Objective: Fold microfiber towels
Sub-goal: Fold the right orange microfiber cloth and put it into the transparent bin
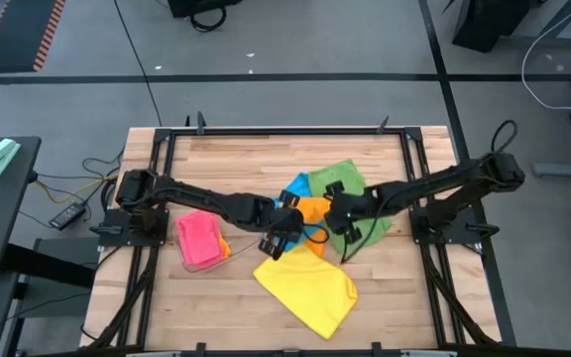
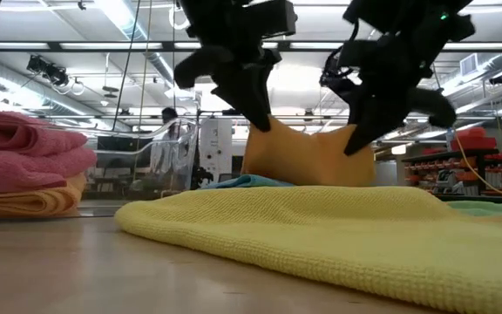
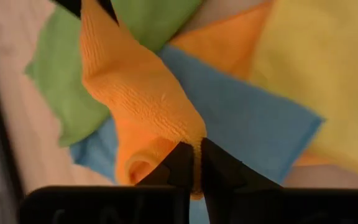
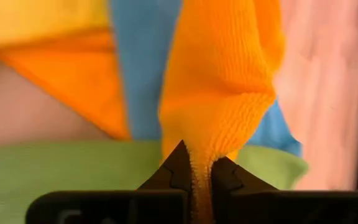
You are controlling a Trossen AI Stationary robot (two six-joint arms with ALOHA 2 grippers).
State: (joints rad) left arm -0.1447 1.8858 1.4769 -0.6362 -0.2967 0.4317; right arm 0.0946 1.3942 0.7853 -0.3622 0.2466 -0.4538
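Observation:
An orange towel (image 2: 308,155) hangs stretched between my two grippers over the middle of the table. My left gripper (image 1: 278,236) is shut on one end and my right gripper (image 1: 337,213) on the other. Under it lie a blue towel (image 1: 293,185) and a green towel (image 1: 343,180), overlapping flat on the table. A yellow towel (image 1: 305,290) lies spread toward the near edge. More orange cloth (image 3: 229,46) shows under the blue towel; I cannot tell whether it is the same towel. My left gripper pinches a bunched end of the orange towel (image 3: 194,138) between its two fingers, slanting down from the table's left. The cloth runs from there across to the other gripper. My right gripper pinches the towel's opposite end (image 4: 199,163), gathered into a narrow bunch between its two fingers, slanting down from the table's right. The towel sags between the two holds, its lower edge (image 2: 312,181) down by the pile.
At the table's left stands a stack of folded towels (image 1: 200,240), pink ones on an orange one. The black frame rails (image 1: 266,131) run around the tabletop. Bare wood lies along the far edge (image 1: 246,159). A person (image 2: 171,122) stands far off in the room.

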